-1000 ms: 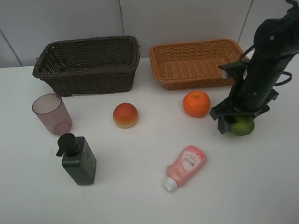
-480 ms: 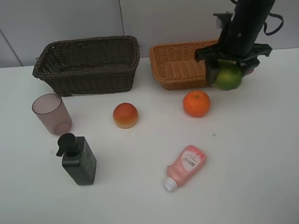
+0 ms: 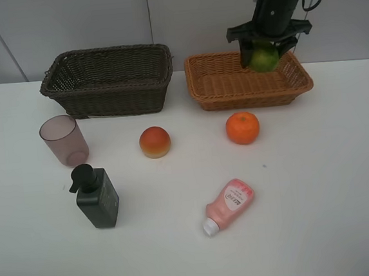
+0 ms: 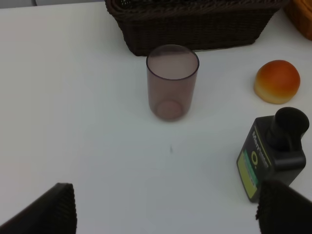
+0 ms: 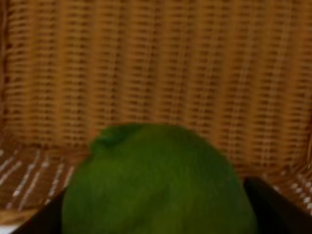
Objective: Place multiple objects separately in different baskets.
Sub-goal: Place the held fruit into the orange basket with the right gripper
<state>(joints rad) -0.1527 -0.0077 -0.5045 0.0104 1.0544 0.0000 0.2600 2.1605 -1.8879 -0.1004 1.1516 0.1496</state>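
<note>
My right gripper is shut on the green round fruit and holds it above the back of the light orange-tan basket; the fruit fills the right wrist view over the basket floor. The dark brown basket stands at the back left. The orange, peach-like fruit, pinkish cup, black pump bottle and pink tube rest on the table. My left gripper is open above the table, short of the cup and bottle.
The white table has a pale wall behind the baskets. In the left wrist view the peach-like fruit lies beyond the bottle, and the dark brown basket stands behind the cup.
My right gripper has lifted the green fruit from the table near the orange and carried it up and back, from the basket's front right to above the orange-tan basket.
</note>
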